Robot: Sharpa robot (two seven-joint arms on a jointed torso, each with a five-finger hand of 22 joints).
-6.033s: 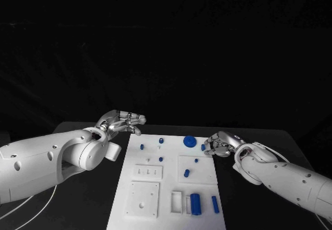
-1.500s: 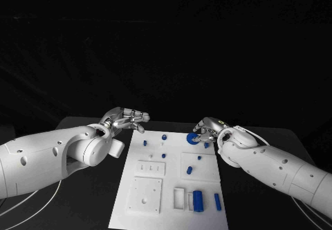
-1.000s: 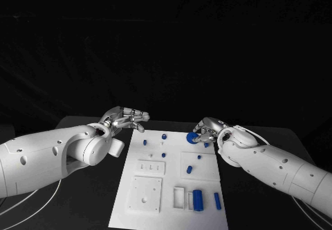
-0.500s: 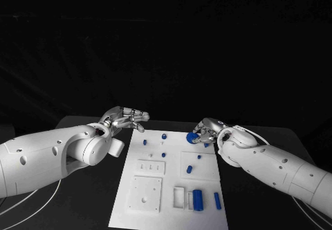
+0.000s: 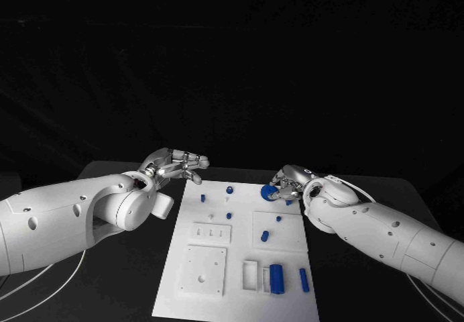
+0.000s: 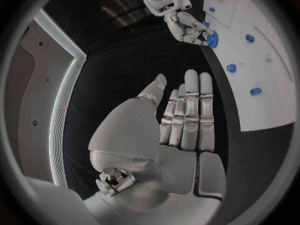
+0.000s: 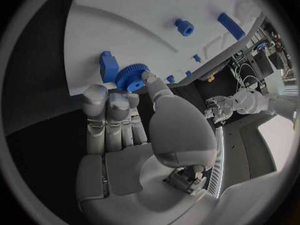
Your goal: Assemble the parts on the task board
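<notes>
My right hand (image 5: 288, 182) pinched the ridged blue gear (image 7: 130, 77) at the board's (image 5: 242, 282) one o'clock corner; my left hand (image 5: 177, 166) hovered, fingers (image 6: 190, 110) straight, holding nothing.

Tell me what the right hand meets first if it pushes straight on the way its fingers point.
The blue gear at the task board's far edge: the right hand already has fingertips on it. Just past it stands a small blue part.

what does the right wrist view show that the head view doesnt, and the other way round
Right wrist view alone: the toothed rim of the blue gear with the right hand's fingers around it.

Head view alone: the task board's near end, with white blocks and a blue cylinder.

Both: gear, board, right hand and the empty left hand.
</notes>
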